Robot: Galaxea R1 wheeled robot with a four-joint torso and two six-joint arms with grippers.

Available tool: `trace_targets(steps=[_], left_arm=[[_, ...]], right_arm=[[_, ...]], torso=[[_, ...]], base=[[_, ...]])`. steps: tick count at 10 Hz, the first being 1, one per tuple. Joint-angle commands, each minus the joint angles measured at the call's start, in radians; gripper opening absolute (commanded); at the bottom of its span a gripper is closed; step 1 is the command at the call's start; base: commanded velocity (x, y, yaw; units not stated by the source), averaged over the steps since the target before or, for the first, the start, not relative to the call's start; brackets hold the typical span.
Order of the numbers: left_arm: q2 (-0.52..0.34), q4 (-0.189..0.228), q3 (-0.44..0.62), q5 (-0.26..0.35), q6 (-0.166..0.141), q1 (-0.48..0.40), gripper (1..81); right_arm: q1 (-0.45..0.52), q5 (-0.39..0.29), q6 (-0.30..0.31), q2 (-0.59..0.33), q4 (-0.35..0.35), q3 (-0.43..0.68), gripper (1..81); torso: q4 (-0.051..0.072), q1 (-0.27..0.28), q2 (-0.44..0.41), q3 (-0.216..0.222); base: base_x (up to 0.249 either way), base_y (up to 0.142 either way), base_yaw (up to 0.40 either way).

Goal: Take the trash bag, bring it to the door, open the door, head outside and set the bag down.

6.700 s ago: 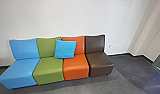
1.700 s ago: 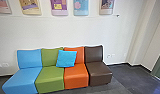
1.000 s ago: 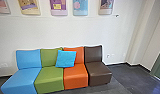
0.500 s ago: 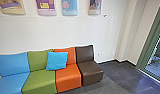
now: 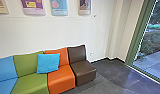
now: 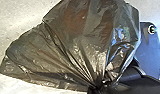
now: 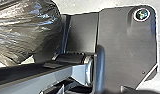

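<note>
The dark, translucent trash bag (image 6: 78,45) spreads out wide in the left wrist view, its folds drawn together to a narrow gathered neck. At that neck my left gripper (image 6: 94,89) is shut on the bag. Part of the same bag (image 7: 26,30) shows in the right wrist view, bulging and creased beside the robot's own dark base plate. In the head view a green-framed glass door or window (image 5: 137,37) stands at the right, with paving and plants beyond the glass.
A row of joined seats, blue, green, orange (image 5: 61,80) and brown (image 5: 83,71), lines the white wall (image 5: 51,32), with a blue cushion (image 5: 48,63) on it. Several posters hang above. Dark floor (image 5: 113,75) lies between the seats and the glass.
The head camera first came to look higher, bringing the posters into view, and has since turned right. More of the green frame, the glass and the outdoors now shows.
</note>
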Motion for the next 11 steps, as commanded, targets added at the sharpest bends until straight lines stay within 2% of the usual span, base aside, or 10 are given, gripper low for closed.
trace_targets(steps=[1,11], left_arm=[[-0.004,0.003,-0.002,0.05,0.002,-0.064,1.0],[-0.006,0.003,-0.002,0.047,0.002,-0.064,1.0]], right_arm=[[0.044,-0.071,-0.004,0.003,-0.006,0.007,81.1],[0.042,-0.07,-0.002,0.006,-0.006,0.007,81.1]], torso=[[0.0,0.0,0.0,0.0],[0.0,0.0,0.0,0.0]], base=[[0.0,0.0,-0.264],[0.0,0.0,-0.285]])
